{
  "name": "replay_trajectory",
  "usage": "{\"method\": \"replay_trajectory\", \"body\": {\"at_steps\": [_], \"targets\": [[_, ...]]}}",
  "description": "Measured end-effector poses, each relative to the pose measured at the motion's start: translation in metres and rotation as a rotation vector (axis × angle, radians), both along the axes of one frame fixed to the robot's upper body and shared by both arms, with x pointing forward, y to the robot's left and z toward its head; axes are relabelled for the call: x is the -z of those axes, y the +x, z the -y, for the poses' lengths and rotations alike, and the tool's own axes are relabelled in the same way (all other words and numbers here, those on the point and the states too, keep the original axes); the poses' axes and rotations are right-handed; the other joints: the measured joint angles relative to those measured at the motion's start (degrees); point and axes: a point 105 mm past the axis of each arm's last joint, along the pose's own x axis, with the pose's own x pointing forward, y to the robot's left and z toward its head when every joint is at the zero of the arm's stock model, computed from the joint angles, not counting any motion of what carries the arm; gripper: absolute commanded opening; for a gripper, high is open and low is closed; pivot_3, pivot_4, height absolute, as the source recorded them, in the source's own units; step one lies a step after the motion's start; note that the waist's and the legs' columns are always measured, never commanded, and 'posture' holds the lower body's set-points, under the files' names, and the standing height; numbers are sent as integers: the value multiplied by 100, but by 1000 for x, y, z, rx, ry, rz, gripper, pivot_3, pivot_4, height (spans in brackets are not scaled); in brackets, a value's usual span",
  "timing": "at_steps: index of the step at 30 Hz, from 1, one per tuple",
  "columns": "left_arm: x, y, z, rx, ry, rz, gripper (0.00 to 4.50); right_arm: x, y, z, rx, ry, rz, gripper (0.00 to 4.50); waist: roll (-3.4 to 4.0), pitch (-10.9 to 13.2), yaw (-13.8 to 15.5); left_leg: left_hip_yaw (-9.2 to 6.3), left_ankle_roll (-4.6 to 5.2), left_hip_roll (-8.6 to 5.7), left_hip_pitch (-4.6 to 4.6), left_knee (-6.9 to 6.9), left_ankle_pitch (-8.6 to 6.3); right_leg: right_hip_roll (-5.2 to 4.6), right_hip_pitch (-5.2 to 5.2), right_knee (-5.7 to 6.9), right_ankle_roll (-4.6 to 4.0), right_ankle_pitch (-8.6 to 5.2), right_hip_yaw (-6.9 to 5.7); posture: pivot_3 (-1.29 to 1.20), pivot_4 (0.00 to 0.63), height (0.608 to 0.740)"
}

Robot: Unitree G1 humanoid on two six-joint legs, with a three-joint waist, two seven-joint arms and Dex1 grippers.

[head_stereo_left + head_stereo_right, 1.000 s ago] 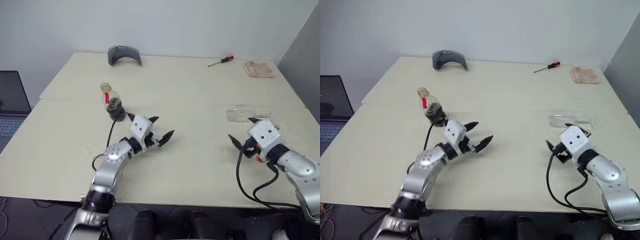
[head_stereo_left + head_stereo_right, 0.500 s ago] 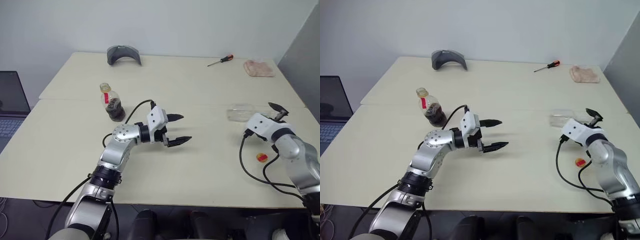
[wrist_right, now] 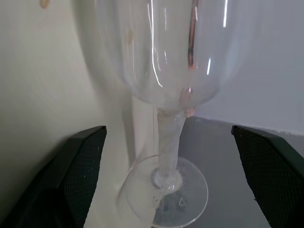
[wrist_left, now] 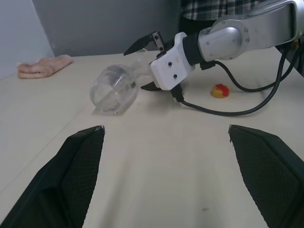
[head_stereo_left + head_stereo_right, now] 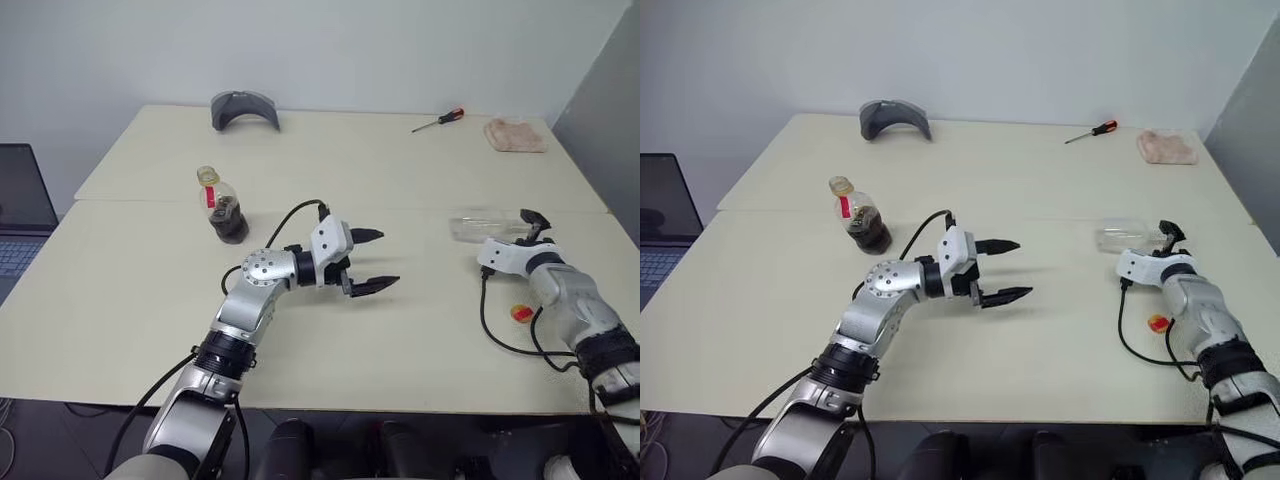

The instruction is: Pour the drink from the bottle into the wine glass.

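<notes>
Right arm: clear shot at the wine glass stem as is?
Probably yes. The wine glass lies on its side on the table; the right gripper is open, its jaws either side of the stem, nothing between.

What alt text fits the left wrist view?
A clear wine glass lies on its side on the beige table, with the right gripper open at its stem. A small yellow cap and a pink cloth lie beyond.

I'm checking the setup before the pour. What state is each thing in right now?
Bottle: upright, uncapped, part full of dark drink.
Glass: lying on its side, empty.
Cap: off, lying on the table by the right arm.
Left gripper: jaws open, empty.
Right gripper: jaws open around the glass's stem.
</notes>
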Motion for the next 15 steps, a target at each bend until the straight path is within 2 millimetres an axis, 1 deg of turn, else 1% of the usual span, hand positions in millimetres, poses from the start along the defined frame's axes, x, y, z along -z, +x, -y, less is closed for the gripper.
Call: {"method": "replay_trajectory", "body": {"at_steps": [7, 8, 9, 11, 13, 15], "targets": [[-2, 1, 2, -9, -4, 9, 4467, -3, 21, 0, 19, -52, 14, 4500, 0, 0, -74, 1, -6, -1, -1, 0, 4, -1, 0, 1, -1, 1, 1, 0, 150, 740], [-2, 2, 2, -12, -3, 9, 4500, -3, 23, 1, 28, -61, 14, 4112, 0, 0, -82, 0, -6, 0, -1, -1, 4, -1, 1, 1, -1, 0, 1, 0, 150, 740], [-2, 2, 2, -13, -3, 10, 4500, -3, 24, 2, 39, -65, 8, 3868, 0, 0, -84, 1, -7, -1, -1, -1, 4, -2, 0, 1, -1, 0, 1, 0, 150, 740], [-2, 2, 2, -15, -1, 11, 4500, -2, 25, 5, 53, -65, 7, 3225, 0, 0, -85, 0, -7, -1, -2, -1, 4, -2, 0, 0, -1, 0, 1, 0, 150, 740], [-2, 2, 1, -17, 0, 11, 4500, -3, 26, 6, 54, -67, 8, 2447, 0, 0, -85, 2, -7, -2, -2, -1, 4, -3, 0, 0, -1, 0, 3, 0, 150, 740], [-2, 3, 1, -21, 0, 12, 4500, -3, 26, 5, 49, -67, 18, 1767, 1, 0, -86, 1, -7, -1, -2, -1, 4, -3, 0, 1, -1, 0, 3, 0, 150, 740]]}}
